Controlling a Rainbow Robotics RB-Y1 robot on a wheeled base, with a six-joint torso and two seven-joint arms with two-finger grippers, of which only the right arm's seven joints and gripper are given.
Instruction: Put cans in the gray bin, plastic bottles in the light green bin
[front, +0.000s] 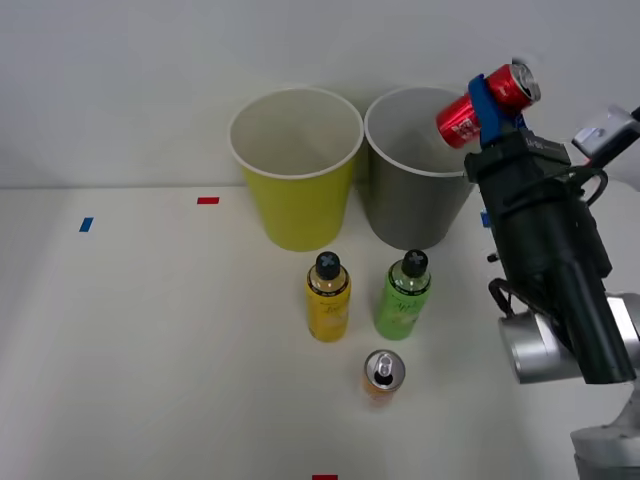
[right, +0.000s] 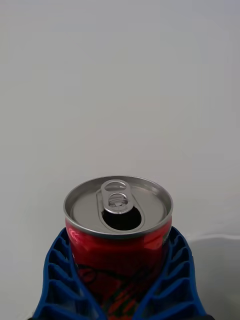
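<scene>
Waiting on the desk (front: 150, 350), I count the small orange metal can (front: 382, 372) and both black-capped plastic bottles (front: 327, 296); at one o'clock, my right jaws (front: 490, 108) clamp the red metal can (front: 487, 103) over the dark gray round bin (front: 410, 195), unreleased.

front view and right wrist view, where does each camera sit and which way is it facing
Front view: above the arms, looking forward and down at the white table; the black right arm enters from the right.
Right wrist view: on the right arm's wrist, looking along the blue ribbed fingers at a pale wall.
Shared: the right gripper shut on the red metal can, held tilted at the dark gray bin's rim.
</scene>
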